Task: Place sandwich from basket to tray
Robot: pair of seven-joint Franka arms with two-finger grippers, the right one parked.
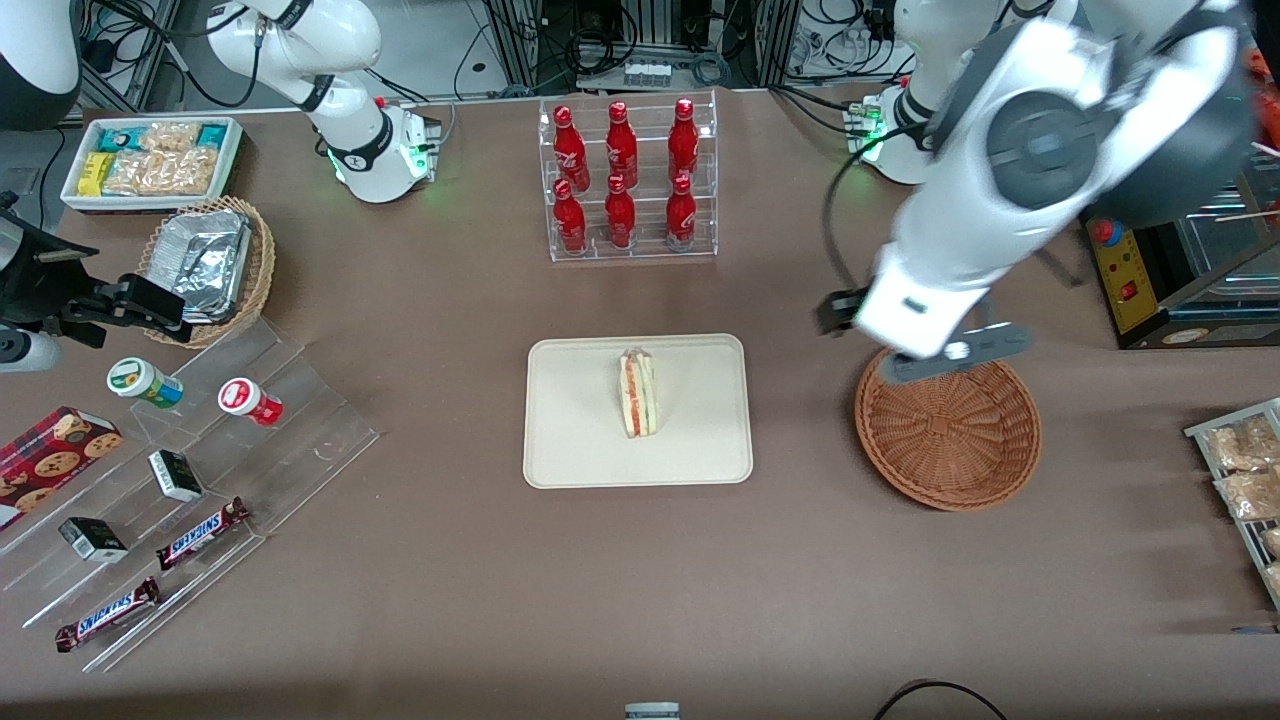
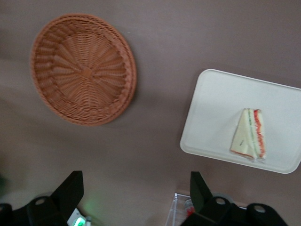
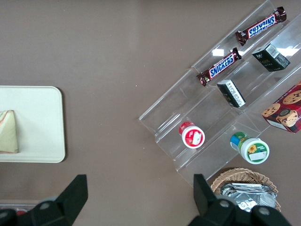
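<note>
Sandwich on tray, centre of front frame, standing on edge (filling stripe up). Basket empty, right of tray. Placing looks done; only retreat left, if anything. Gripper above basket's upper rim, fingers spread wide, holding nothing. Brown matte table; cables, racks along top edge.

Six bottles, two Snickers bars
</note>
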